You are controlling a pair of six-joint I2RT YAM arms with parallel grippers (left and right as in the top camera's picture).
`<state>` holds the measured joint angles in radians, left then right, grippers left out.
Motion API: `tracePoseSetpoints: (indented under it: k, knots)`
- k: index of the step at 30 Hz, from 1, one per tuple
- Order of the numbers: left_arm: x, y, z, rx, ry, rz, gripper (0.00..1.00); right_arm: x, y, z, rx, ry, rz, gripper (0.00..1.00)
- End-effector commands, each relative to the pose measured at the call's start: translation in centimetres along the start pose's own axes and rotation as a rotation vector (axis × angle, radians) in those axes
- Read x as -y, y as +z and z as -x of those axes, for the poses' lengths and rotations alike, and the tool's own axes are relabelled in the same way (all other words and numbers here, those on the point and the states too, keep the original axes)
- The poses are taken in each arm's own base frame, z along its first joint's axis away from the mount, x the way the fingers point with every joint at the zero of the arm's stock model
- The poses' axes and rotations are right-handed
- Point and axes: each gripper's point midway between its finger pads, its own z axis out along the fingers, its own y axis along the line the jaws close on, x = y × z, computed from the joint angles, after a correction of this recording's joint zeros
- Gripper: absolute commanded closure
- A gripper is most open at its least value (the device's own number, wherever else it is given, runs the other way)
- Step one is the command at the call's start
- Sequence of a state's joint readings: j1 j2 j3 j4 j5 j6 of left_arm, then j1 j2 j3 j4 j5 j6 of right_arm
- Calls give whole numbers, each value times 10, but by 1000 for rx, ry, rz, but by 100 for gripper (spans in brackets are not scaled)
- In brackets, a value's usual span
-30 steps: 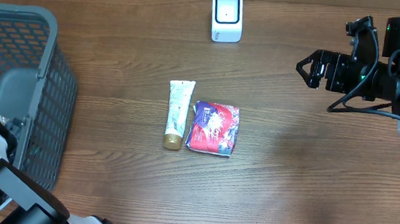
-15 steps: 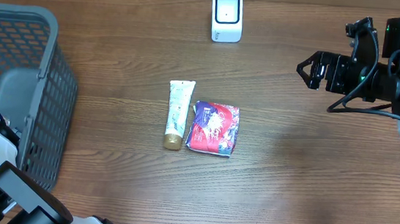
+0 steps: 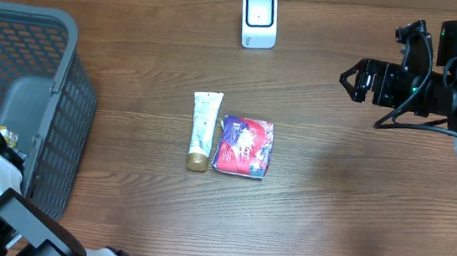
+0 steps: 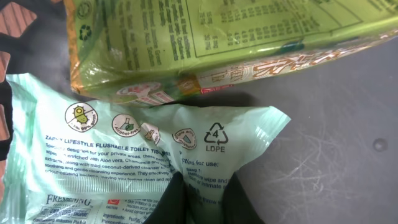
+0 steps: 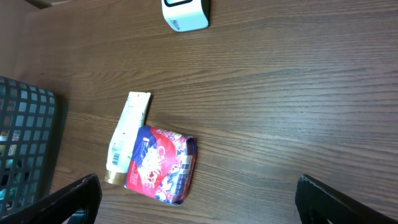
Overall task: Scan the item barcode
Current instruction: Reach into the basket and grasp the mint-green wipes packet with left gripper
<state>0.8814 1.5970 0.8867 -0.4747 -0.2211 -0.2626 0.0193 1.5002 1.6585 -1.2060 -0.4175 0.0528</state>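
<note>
In the basket point(image 3: 62, 112) at left, the left gripper point(image 4: 202, 198) is clenched on a green wipes packet point(image 4: 118, 155). The right gripper point(image 3: 347, 79) hangs released at far right.

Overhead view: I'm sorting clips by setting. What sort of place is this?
Probably a mock checkout: a white scanner, a grey basket, and a tube and red packet on the table.

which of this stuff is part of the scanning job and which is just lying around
In the job: wipes pack, pinched by the left gripper inside the basket; white scanner.
Just lying about: tube; red packet; yellow-green packet.
</note>
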Motion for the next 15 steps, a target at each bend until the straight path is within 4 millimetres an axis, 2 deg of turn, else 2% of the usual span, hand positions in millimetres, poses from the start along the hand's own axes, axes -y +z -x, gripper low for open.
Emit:
tracePoseSetpoints:
  k: [1, 4, 8, 15]
  knots:
    - [19, 10, -38, -157, 5, -109, 96, 3, -2, 0, 6, 7, -9, 0]
    - [39, -10, -13, -145, -5, -212, 96, 3, -2, 0, 7, 7, -9, 0]
    - [65, -53, 29, -124, -20, -362, 96, 3, -2, 0, 7, 7, -9, 0]
    - [79, -140, 93, -39, -29, -488, 96, 3, -2, 0, 7, 7, -9, 0]
